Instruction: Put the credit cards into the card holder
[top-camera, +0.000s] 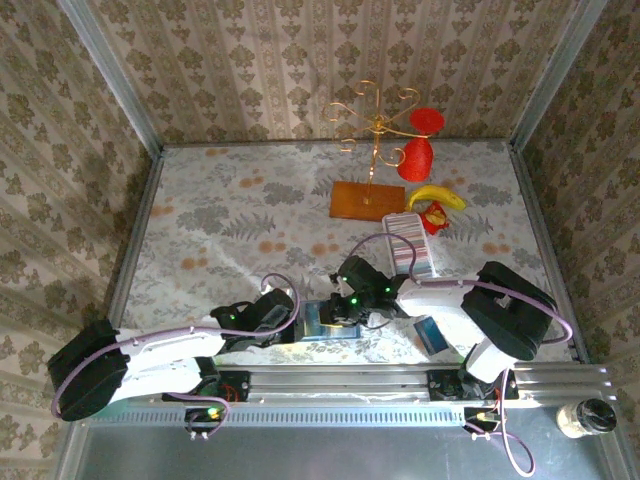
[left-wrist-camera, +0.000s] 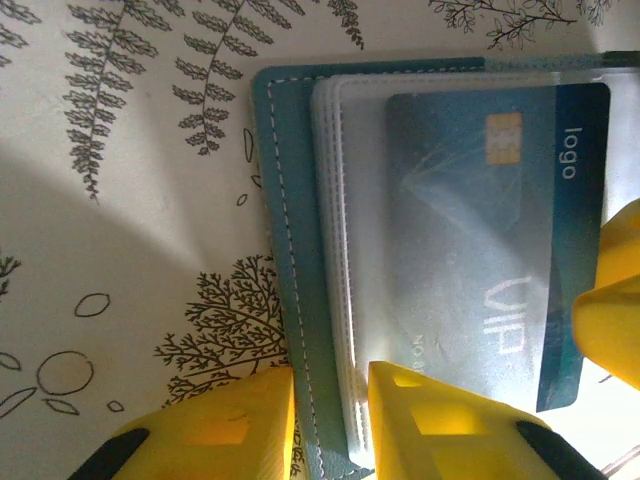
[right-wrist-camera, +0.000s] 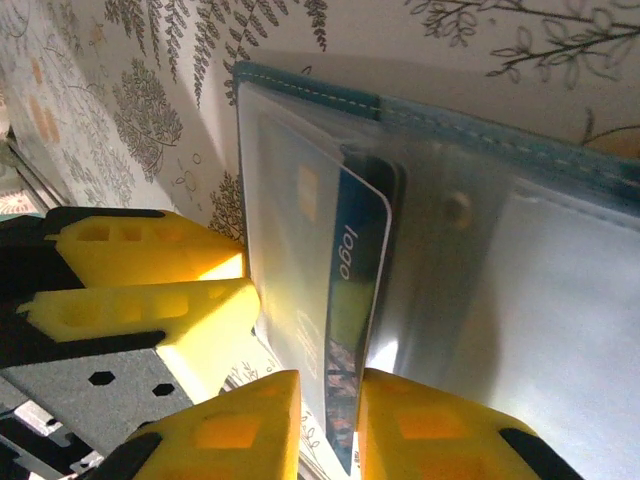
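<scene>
Evidently the left gripper (left-wrist-camera: 330, 400) clamps the card holder (left-wrist-camera: 275, 200) steady while the right gripper (right-wrist-camera: 330, 395), jaws narrow, straddles the partly sleeved blue card (right-wrist-camera: 355, 270), grip unclear

Three beige-papered walls (top-camera: 300, 60), striped vertically and set with a repeated brown floral motif, closed in the back and both sides. Slim grey metal corner posts (top-camera: 112, 75) ran down where they met. Between them spread a pale cloth printed with grey-green fern fronds and faded orange blossoms (top-camera: 230, 215), reaching the foot of the paper on all three sides. Along its near edge lay a ribbed silver aluminium rail (top-camera: 340, 380), and below that a flat, dull grey metal sheet (top-camera: 330, 450). Light fell bright and fairly even from above. Seen close from the wrists, the fabric showed brightly lit patches beside soft-edged shadows.
</scene>
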